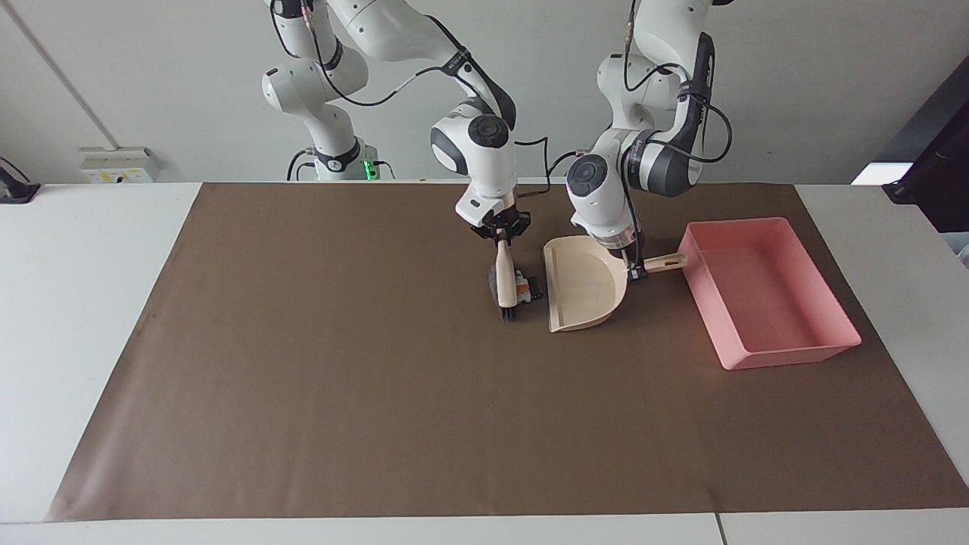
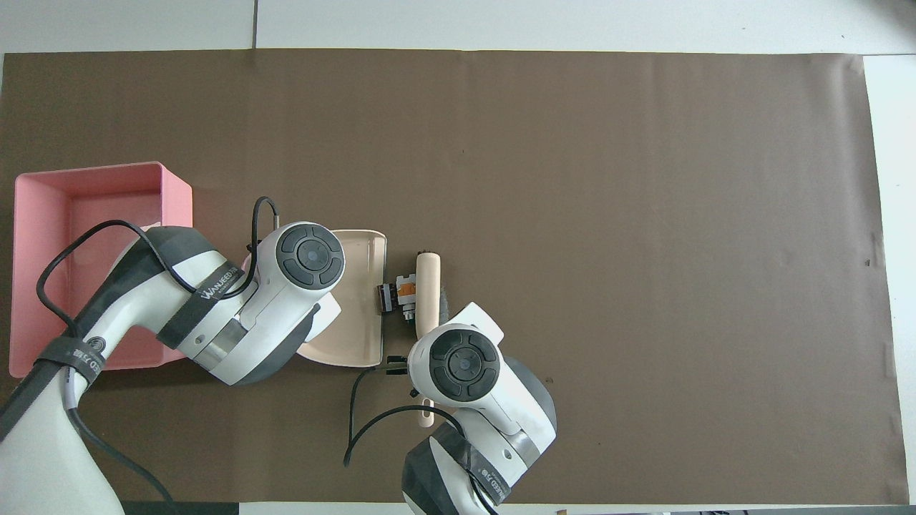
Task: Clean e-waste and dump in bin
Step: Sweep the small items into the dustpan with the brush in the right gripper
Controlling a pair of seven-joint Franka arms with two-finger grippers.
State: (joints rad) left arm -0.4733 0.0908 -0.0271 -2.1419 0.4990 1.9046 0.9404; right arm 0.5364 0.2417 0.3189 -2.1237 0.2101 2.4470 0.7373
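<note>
We see the right gripper (image 1: 500, 235) pinching the brush (image 1: 505, 284), mid-frame, against the e-waste (image 1: 525, 288) at the dustpan (image 1: 583, 288) lip. The left gripper (image 1: 634, 269) clamps its handle. Bin (image 1: 787, 348) sits mid-right. Risk: pieces skid past the lip if the pan lifts.

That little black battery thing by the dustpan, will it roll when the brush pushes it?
Probably. The black cylinder looks round and lies on its side at the dustpan lip, so a push from the brush may roll it in. Being tiny, it likely moves easily, maybe skittering sideways.
</note>
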